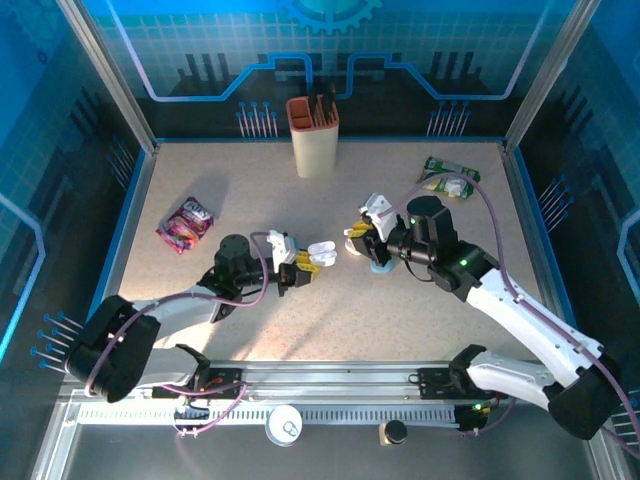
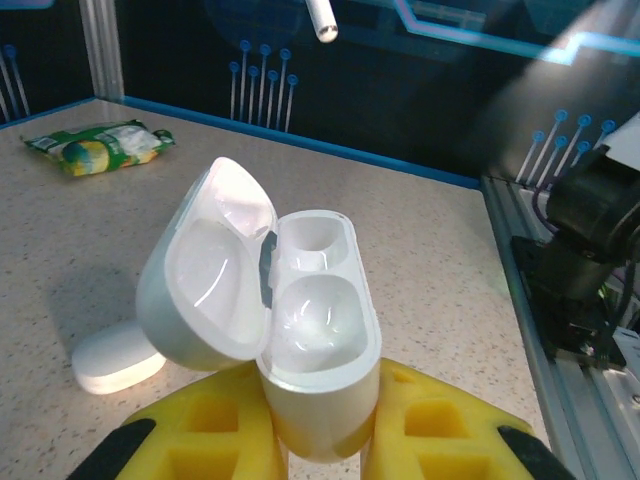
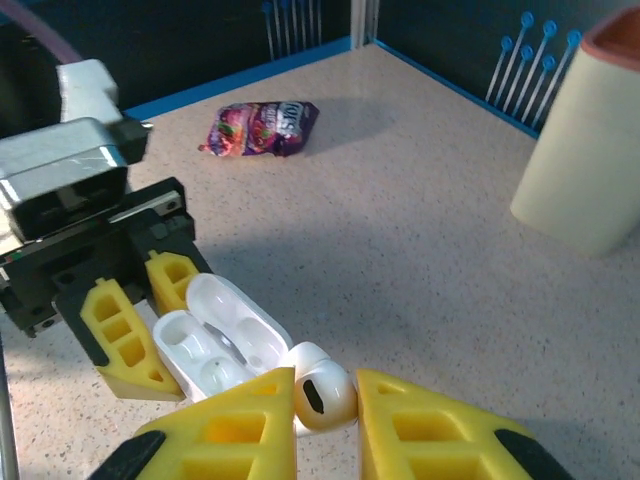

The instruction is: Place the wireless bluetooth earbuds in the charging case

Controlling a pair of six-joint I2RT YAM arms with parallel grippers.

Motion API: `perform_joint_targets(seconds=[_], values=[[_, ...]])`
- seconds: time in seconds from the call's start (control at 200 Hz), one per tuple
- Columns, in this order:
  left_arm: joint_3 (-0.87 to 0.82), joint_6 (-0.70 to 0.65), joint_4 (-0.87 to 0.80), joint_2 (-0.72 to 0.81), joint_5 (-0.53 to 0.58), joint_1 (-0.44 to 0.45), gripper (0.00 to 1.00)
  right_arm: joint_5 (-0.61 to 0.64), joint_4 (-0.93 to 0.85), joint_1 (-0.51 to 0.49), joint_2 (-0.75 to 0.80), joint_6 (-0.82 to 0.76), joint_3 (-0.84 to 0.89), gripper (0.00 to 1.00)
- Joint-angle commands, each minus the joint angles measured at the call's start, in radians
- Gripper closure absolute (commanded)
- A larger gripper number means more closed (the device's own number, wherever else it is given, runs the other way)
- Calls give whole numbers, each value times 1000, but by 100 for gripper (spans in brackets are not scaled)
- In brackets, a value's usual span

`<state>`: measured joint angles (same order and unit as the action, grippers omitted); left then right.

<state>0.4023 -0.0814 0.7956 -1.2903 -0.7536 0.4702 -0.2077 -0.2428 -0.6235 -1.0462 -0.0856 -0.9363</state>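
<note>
Yellow-fingered right gripper [image 3: 325,412] pinches one white earbud [image 3: 318,388] just beside the open charging case [image 2: 325,398], itself clamped at its base by left gripper [image 2: 322,440]. Insertion step; next, likely align stem over an empty socket [image 2: 315,325], then lower.

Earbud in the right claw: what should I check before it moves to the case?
1. Grip of left claw on case: ok.
2. Case lid open: ok.
3. Both wells empty: ok.
4. Grip of right claw on earbud: ok.
5. Earbud over a well: not ok, it is beside the case.
6. Stem lined up with a well: cannot tell.
</note>
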Motion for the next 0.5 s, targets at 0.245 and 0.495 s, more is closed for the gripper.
perform_joint_targets(seconds=[0.245,0.495], values=[[91,-52,-239,68,-109,43,85,-111,-34,-59,-9,-134,-9,82],[99,-58,-248,94,-111,44,85,-146,-56,-64,-33,-170,6,82]])
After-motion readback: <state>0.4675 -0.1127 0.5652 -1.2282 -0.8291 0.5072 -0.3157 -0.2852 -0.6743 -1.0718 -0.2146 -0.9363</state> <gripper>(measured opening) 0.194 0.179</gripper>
